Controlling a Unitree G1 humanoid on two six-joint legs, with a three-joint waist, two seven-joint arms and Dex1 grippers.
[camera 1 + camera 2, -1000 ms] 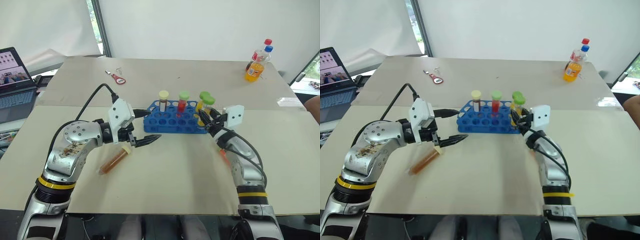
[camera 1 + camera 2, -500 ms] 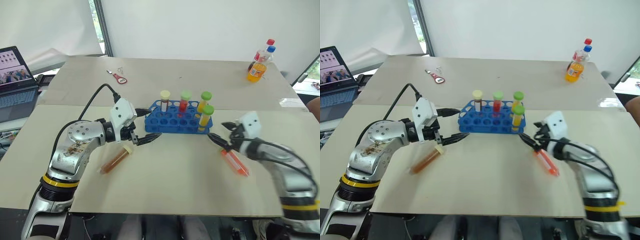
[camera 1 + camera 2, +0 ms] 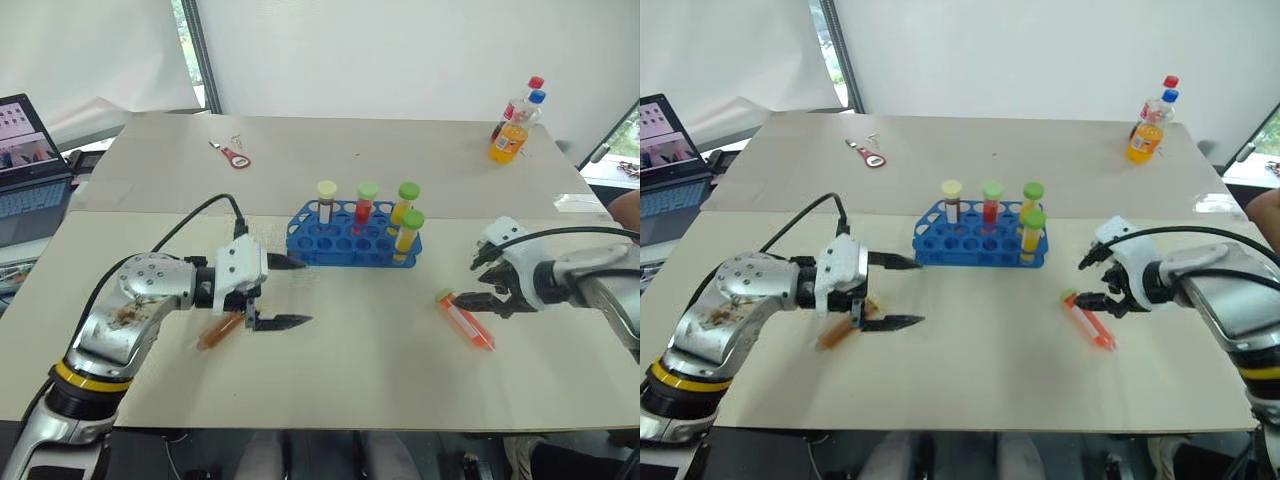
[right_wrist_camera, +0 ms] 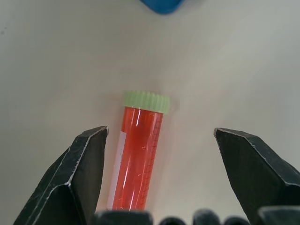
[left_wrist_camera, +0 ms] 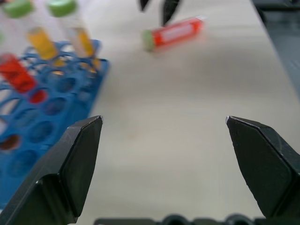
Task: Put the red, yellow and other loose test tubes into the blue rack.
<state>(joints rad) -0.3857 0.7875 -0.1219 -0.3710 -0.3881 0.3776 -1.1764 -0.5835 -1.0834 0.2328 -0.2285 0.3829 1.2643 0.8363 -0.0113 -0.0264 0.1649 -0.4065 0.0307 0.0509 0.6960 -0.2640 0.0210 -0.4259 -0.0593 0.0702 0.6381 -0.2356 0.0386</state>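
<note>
The blue rack [image 3: 340, 243] stands mid-table and holds several capped tubes: one brown, one red [image 3: 364, 203] and two yellow [image 3: 408, 232]. A loose red test tube [image 3: 468, 323] with a green cap lies on the table right of the rack. My right gripper [image 3: 479, 280] is open just above its cap end, one finger on each side [image 4: 138, 154]. An amber tube [image 3: 220, 329] lies left of the rack, partly hidden under my left gripper [image 3: 289, 292], which is open and points right with nothing between its fingers.
An orange drink bottle [image 3: 510, 135] and a clear bottle stand at the far right corner. A red bottle opener [image 3: 235, 156] lies far left. A laptop [image 3: 28, 150] sits off the left edge. A seam [image 3: 150, 212] runs between the two tabletops.
My right gripper let go of a yellow tube in the rack, swung right and back, and opened over the red tube. My left gripper drew back and sank over the amber tube.
</note>
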